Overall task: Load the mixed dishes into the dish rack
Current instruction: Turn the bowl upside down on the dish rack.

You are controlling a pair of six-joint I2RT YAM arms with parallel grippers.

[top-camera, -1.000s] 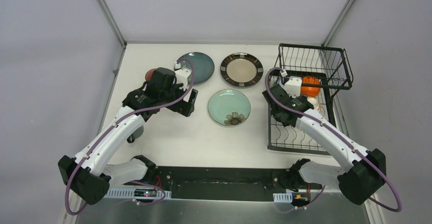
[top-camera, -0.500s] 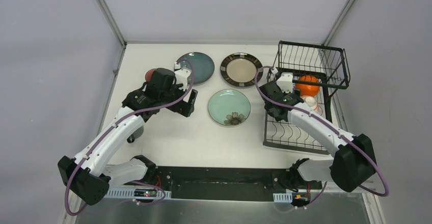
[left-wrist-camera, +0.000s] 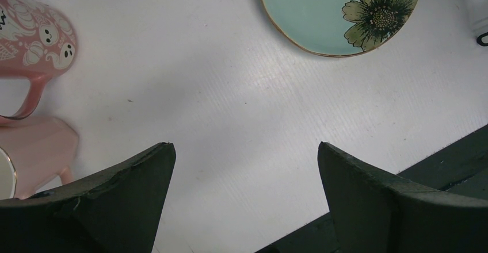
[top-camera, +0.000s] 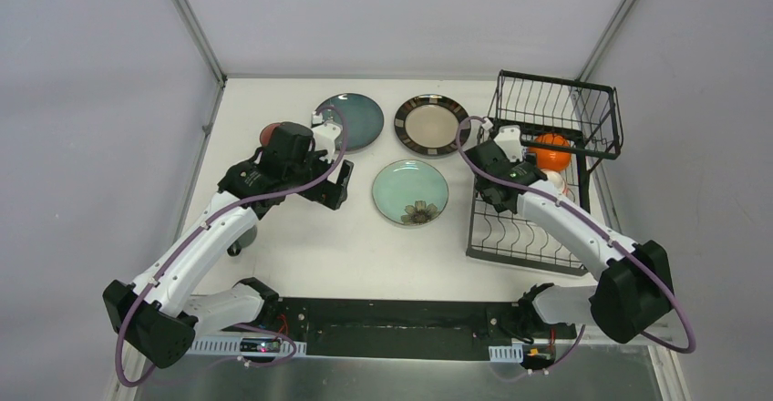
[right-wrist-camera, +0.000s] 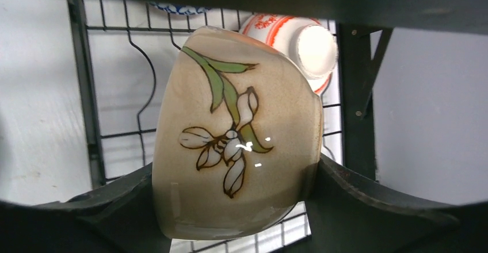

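Three glazed plates lie flat mid-tabletop: speckled teal plate and dark-rimmed beige plate toward the far edge, mint flowered plate nearer. My right gripper clamps a squarish, glossy beige bowl painted with a white flower, over the slotted wire tray of the black dish rack at the right edge. An upturned red-patterned bowl sits just beyond it. My left gripper hangs wide open and empty over bare tabletop — two pink cups are cut off at the frame's edge. Since a second ago the rack's near end has slid leftward.
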